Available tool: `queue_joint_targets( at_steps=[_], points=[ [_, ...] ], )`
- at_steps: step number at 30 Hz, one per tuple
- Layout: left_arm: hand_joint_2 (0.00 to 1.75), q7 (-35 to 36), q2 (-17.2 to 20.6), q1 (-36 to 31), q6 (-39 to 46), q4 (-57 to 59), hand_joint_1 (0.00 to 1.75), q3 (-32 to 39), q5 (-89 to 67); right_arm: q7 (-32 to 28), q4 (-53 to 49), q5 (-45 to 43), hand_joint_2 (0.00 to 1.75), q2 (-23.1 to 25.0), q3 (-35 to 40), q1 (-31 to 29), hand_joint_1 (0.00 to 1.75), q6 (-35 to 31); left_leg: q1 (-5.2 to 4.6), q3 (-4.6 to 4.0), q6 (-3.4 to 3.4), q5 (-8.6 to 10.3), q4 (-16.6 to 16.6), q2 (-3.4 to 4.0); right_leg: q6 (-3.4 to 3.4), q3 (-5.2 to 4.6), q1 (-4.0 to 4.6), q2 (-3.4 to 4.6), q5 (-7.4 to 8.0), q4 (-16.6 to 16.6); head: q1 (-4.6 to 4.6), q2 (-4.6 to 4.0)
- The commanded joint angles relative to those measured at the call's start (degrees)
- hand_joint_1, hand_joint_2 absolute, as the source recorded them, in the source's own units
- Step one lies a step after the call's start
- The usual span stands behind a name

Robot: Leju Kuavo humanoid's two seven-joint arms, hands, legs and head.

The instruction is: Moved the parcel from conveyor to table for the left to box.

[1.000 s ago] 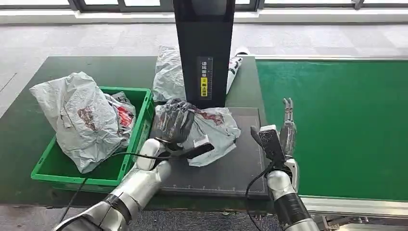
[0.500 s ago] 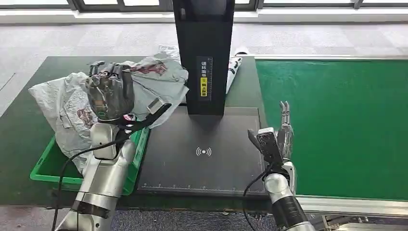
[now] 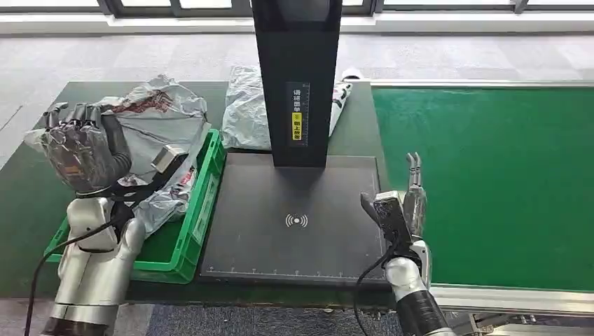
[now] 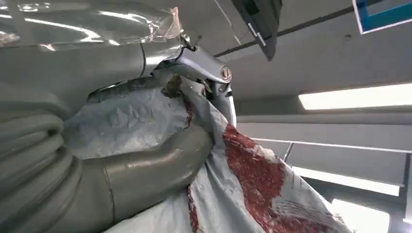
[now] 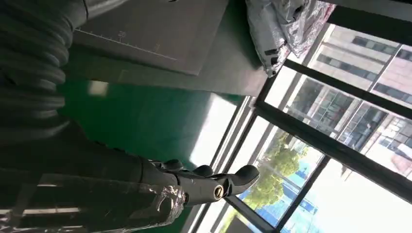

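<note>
The left robot hand grips the parcel above the bin, apparently to box it, while the right robot hand waits empty, fingers straight, beside the conveyor.

crate on bench, left of pad | parcel over crate, held in left hand | post behind pad | second bag behind pad, left of post | conveyor right of pad | right hand between pad and conveyor
</note>
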Motion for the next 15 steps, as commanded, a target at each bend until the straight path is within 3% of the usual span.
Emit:
queue_joint_targets(
  at_steps=[1, 3, 6, 10, 11, 12, 13, 15],
  points=[
    [1.75, 0.47, 1.90, -0.46, -0.11, 0.88, 1.75, -1.18, -4.26, -0.12, 1.63, -0.39, 1.75, -0.07, -1.73, -1.38, 0.00, 0.20, 0.01, 0.04, 0.04, 0.00, -0.03, 0.01, -0.04, 0.04, 0.03, -0.05, -0.01, -0.02, 0.00, 0.02],
    [1.75, 1.89, 1.58, -0.38, -0.11, 0.69, 1.75, -1.86, -4.26, -0.18, 1.68, -0.58, 1.75, -0.20, -1.58, -1.42, 0.00, 0.15, 0.01, 0.05, 0.05, 0.00, -0.03, -0.01, -0.04, 0.06, 0.04, -0.08, -0.01, -0.03, 0.00, 0.00],
    [1.75, 14.95, 7.96, -0.96, -0.11, 9.10, 1.75, -7.91, -4.26, 0.03, 1.04, -1.26, 1.75, -0.69, -0.89, -0.71, 0.00, 0.04, -0.01, 0.08, 0.04, 0.00, -0.06, 0.03, -0.03, 0.04, 0.01, -0.03, -0.01, -0.03, 0.00, 0.02],
    [1.75, 19.15, 8.20, -2.70, -0.11, 18.74, 1.75, -9.91, -4.26, 0.45, 0.18, -1.47, 1.75, -1.08, -0.26, -0.20, 0.00, -0.01, -0.03, 0.18, 0.04, 0.04, -0.15, -0.07, -0.04, 0.12, 0.00, -0.13, -0.02, -0.08, 0.00, 0.00],
    [1.75, 17.24, 5.95, -4.72, -0.11, 25.94, 0.00, -7.62, -2.58, 0.55, -0.21, -1.46, 1.75, -1.21, -0.16, -0.06, 0.00, 0.03, 0.00, 0.19, 0.06, 0.06, -0.16, -0.09, -0.05, 0.15, 0.04, -0.19, 0.00, -0.13, -0.02, 0.02],
    [1.75, 14.95, 4.77, -5.77, -0.11, 31.29, 0.00, -4.91, -3.69, 0.75, -0.52, -1.47, 1.75, -1.42, -0.15, 0.07, 0.00, 0.07, -0.01, 0.15, 0.04, 0.05, -0.12, -0.02, -0.04, 0.08, 0.02, -0.10, -0.01, -0.07, -0.02, 0.00],
    [1.75, 6.67, 2.11, -11.66, -2.44, 49.24, 0.00, -0.04, 2.86, 1.31, -1.35, -1.39, 1.75, -1.74, 0.00, 0.25, 0.00, 0.41, 0.01, 0.19, 0.07, 0.10, -0.19, -0.10, -0.05, 0.17, 0.05, -0.21, 0.02, -0.17, 0.00, 0.02],
    [1.75, -4.25, -0.72, -14.41, -7.63, 56.48, 0.00, 5.77, 11.81, 1.89, -1.99, -1.12, 1.75, -2.20, -0.03, 0.30, 0.00, 1.00, -0.03, 0.26, 0.06, 0.18, -0.26, -0.24, -0.05, 0.26, 0.00, -0.34, 0.03, -0.19, 0.00, 0.02]
  ],
)
